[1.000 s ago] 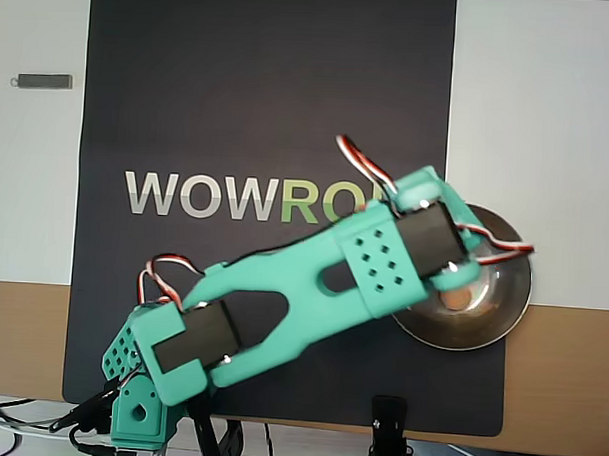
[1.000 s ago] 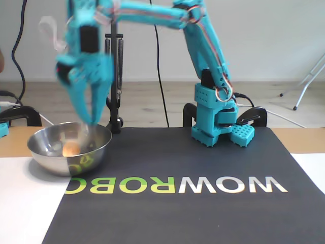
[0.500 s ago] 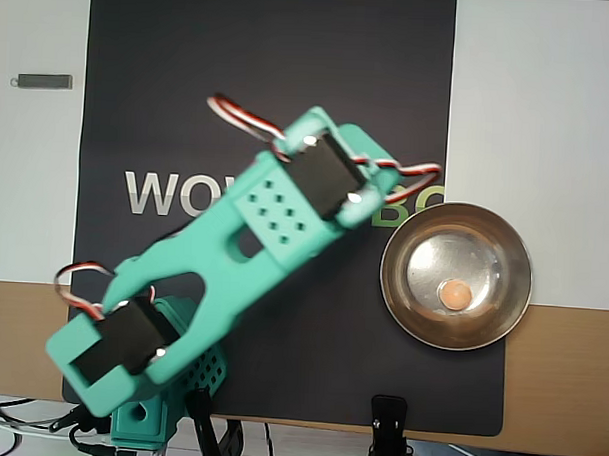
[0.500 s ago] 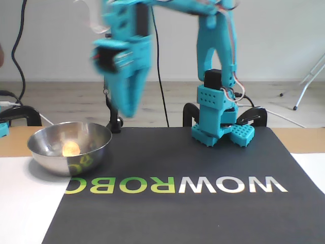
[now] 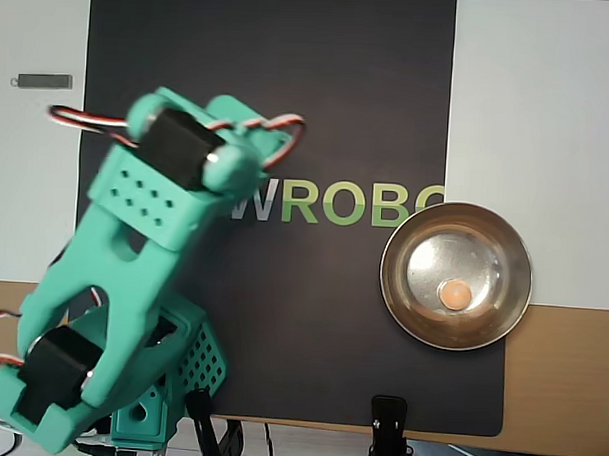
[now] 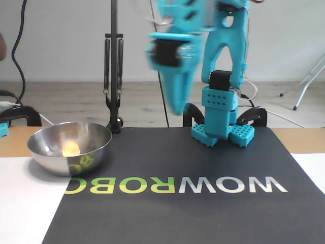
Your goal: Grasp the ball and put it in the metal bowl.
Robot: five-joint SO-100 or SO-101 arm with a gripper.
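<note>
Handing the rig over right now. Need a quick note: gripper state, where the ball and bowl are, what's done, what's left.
Gripper: empty, raised above the black mat, pointing down near the arm's base, well clear of the bowl. It is motion-blurred, but the fingers look closed together.
Ball: resting on the bottom of the metal bowl; the fixed view shows it inside too.
Bowl: upright at the mat's edge.
Done: ball is in the bowl.
Left: nothing on the task itself; the arm probably just needs to settle.

A big black mat (image 5: 319,98) with letters on it covers the middle of the table (image 5: 539,96). A small grey bar (image 5: 43,81) lies near the table's top left edge in the overhead view. A black clamp (image 5: 390,421) grips the bottom edge.
</note>
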